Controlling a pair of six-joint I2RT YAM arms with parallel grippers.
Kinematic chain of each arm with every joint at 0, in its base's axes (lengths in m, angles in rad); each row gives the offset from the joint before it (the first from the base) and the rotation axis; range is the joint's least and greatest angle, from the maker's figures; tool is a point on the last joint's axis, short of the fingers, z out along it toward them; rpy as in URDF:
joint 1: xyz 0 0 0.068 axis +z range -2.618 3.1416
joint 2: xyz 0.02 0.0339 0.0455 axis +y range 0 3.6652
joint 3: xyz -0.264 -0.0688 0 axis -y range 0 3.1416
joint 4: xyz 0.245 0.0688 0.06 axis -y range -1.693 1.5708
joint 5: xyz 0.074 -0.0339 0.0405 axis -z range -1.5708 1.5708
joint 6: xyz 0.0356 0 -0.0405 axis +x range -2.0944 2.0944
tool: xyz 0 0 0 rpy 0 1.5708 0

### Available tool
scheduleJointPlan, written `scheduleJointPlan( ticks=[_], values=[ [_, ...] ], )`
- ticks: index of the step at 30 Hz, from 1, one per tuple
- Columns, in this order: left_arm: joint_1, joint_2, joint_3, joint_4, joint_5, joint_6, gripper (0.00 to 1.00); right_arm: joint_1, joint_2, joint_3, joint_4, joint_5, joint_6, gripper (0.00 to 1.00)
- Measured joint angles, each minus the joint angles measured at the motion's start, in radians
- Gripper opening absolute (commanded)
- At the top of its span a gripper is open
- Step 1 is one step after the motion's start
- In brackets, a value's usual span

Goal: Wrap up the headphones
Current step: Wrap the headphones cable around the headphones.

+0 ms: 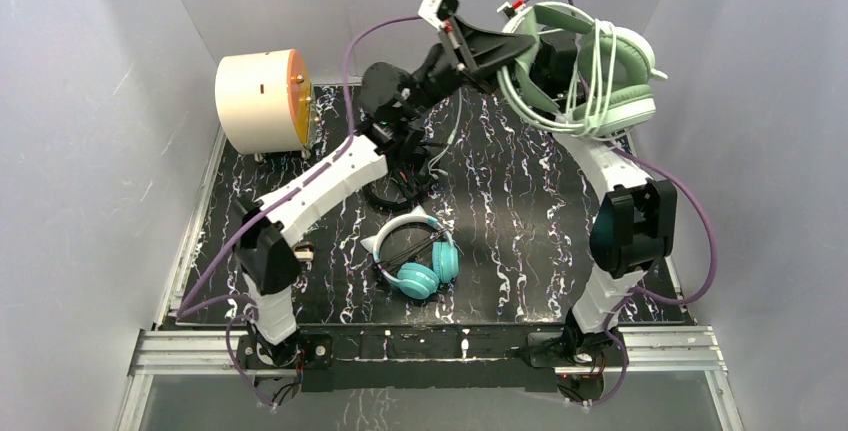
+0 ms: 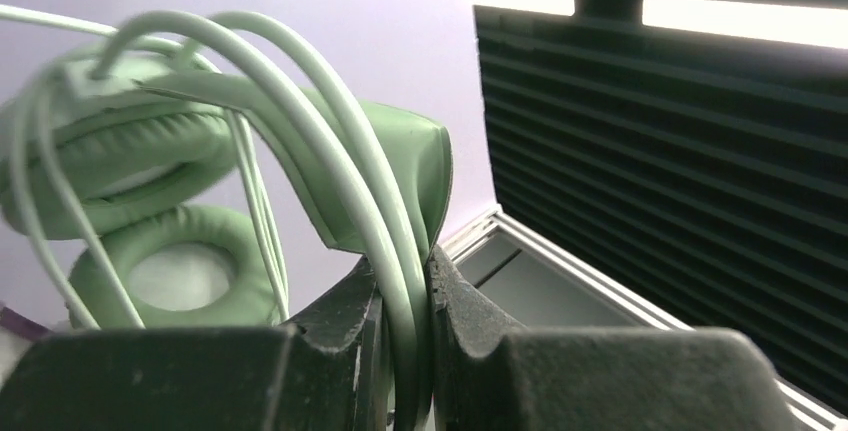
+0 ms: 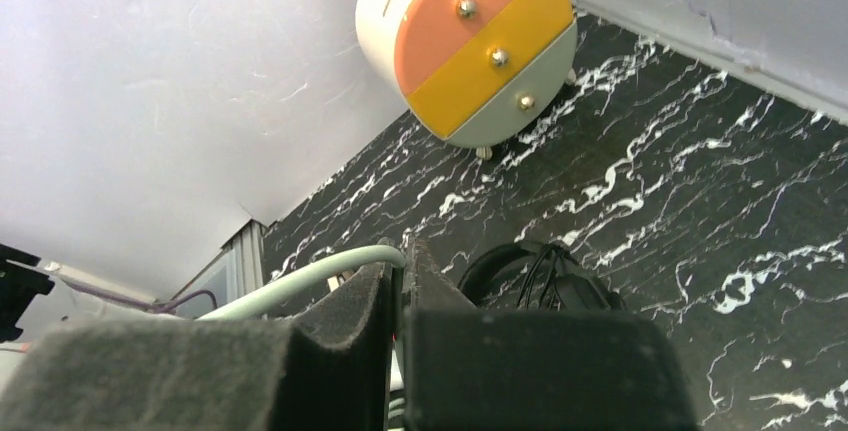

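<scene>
From above, the sage-green headset hangs in the air well right of the drawer drum. Its band points toward the drum, its cups away, and its long axis runs crosswise.

Left wrist: the left gripper is clamped on the pale cable.

Right wrist: the right gripper pinches that cable too, below the drum.

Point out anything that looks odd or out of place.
The sage-green headphones hang above the table's far right corner, their cable looped loosely around them; left gripper and right gripper both pinch it.
</scene>
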Motion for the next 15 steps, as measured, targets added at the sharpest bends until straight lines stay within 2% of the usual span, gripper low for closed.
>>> scheduleJointPlan(
  ticks=[4, 8, 12, 15],
  values=[
    [-0.031, 0.092, 0.113, -0.017, 0.026, 0.03, 0.0, -0.002, 0.021, -0.017, 0.01, -0.021, 0.018, 0.0],
    [-0.021, 0.103, 0.173, -0.016, 0.036, 0.117, 0.0, 0.002, -0.056, -0.283, 0.104, -0.04, 0.085, 0.0],
    [0.01, 0.051, 0.171, -0.067, 0.043, 0.306, 0.0, 0.006, -0.19, -0.523, 0.169, -0.043, 0.166, 0.0],
    [0.019, -0.035, 0.14, -0.18, 0.02, 0.494, 0.0, 0.01, -0.318, -0.634, 0.222, -0.028, 0.23, 0.0]
  ],
)
